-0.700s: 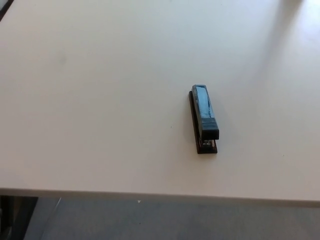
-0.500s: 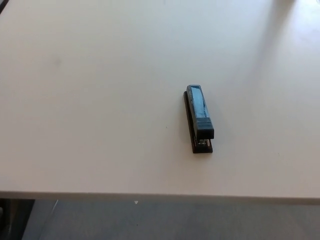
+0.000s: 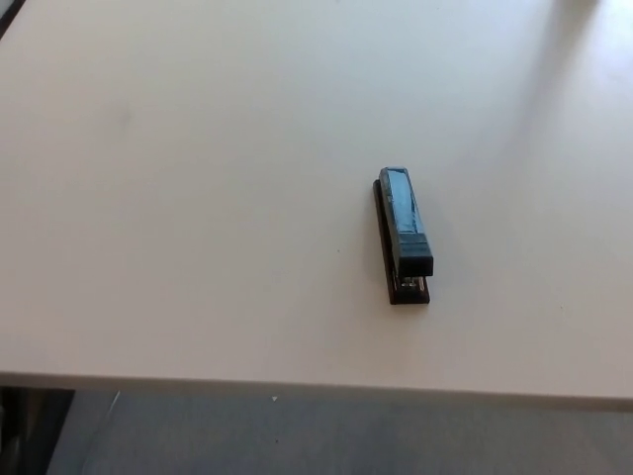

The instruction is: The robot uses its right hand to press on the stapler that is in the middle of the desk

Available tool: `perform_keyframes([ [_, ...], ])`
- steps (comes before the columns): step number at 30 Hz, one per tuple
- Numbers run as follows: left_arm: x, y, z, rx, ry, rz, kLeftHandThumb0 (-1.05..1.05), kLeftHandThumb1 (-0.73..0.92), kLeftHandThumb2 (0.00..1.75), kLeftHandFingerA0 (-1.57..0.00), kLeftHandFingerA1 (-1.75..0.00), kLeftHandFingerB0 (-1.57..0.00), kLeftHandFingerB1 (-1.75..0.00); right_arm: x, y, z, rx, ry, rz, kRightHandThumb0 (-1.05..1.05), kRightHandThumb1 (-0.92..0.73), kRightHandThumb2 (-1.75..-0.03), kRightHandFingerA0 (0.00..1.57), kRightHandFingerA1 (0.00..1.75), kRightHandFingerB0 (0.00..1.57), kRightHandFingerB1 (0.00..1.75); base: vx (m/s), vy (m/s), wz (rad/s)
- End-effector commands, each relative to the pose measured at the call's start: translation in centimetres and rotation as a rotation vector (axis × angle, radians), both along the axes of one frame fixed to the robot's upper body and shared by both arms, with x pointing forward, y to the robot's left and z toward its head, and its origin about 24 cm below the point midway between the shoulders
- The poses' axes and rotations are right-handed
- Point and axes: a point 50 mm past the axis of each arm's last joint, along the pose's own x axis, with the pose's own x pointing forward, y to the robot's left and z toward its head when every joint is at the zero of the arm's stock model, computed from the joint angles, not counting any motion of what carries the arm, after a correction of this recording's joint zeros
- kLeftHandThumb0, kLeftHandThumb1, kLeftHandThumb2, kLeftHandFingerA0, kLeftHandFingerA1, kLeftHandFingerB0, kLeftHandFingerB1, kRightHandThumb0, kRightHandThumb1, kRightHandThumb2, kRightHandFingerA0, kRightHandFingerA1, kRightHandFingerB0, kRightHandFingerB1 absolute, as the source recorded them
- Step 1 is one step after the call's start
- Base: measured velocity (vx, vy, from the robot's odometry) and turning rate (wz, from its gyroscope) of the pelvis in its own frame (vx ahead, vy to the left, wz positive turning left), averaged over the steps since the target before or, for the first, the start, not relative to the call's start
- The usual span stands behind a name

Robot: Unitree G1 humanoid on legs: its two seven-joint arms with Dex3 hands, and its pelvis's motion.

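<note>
- Stapler [image 3: 404, 235] lay flat on the pale desk [image 3: 198, 198], right of centre, long axis running away from the near edge, top arm not pressed.
- Neither hand was in view; their state could not be told.
- Nothing touched the stapler.

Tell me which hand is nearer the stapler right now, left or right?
Neither can be called: no hand shows in the head view. The stapler lies alone on the desk, right of the picture's centre, so it sits toward the right arm's side, but both hands are out of frame.
</note>
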Motion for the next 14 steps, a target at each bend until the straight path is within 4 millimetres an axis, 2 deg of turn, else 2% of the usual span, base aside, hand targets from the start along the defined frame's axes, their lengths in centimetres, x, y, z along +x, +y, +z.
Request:
perform_keyframes([
  [1, -0.16, 0.88, 0.24, -0.036, 0.034, 0.04, -0.75, 0.76, 1.06, 0.0, -0.36, -0.14, -0.3, -0.15, 1.06, -0.54, 0.012, -0.023, 0.002, -0.99, -0.89, -1.16, 0.0, 0.03, 0.0, 0.0, 0.0, 0.0, 0.0],
  [5, 0.11, 0.87, 0.35, -0.048, 0.038, 0.04, -0.76, 0.77, 1.04, -0.03, -0.36, -0.12, -0.29, -0.46, 0.98, -0.65, 0.021, -0.029, 0.002, -0.99, -0.89, -1.16, 0.0, 0.03, 0.0, 0.0, 0.0, 0.0, 0.0],
  [6, 0.23, 0.87, 0.41, -0.051, 0.039, 0.039, -0.68, 0.74, 1.05, -0.03, -0.38, -0.06, -0.33, -0.52, 0.96, -0.67, 0.025, -0.029, 0.004, -0.98, -0.89, -1.16, 0.0, 0.02, 0.0, 0.0, 0.0, 0.0, 0.0],
  [7, 0.25, 0.89, 0.42, -0.059, 0.039, 0.045, -0.66, 0.92, 0.69, -0.13, -0.27, -0.1, -0.23, -0.57, 0.96, -0.7, 0.025, -0.024, 0.008, -0.98, -0.89, -1.16, 0.0, 0.02, 0.0, 0.0, 0.0, 0.0, 0.0],
  [8, 0.21, 1.02, 0.48, -0.064, 0.036, 0.054, -0.68, 0.73, 1.04, -0.05, -0.42, -0.05, -0.34, -0.5, 1.12, -0.75, 0.024, -0.02, 0.01, -0.98, -0.89, -1.16, 0.0, 0.02, 0.0, 0.0, 0.0, 0.0, 0.0],
  [14, 0.41, 0.65, 0.3, -0.065, 0.035, 0.051, -0.73, 0.74, 1.03, -0.06, -0.41, -0.04, -0.36, -0.67, 0.63, -0.66, 0.023, -0.012, -0.002, -0.98, -0.88, -1.16, 0.0, 0.02, 0.0, 0.0, 0.0, 0.0, 0.0],
])
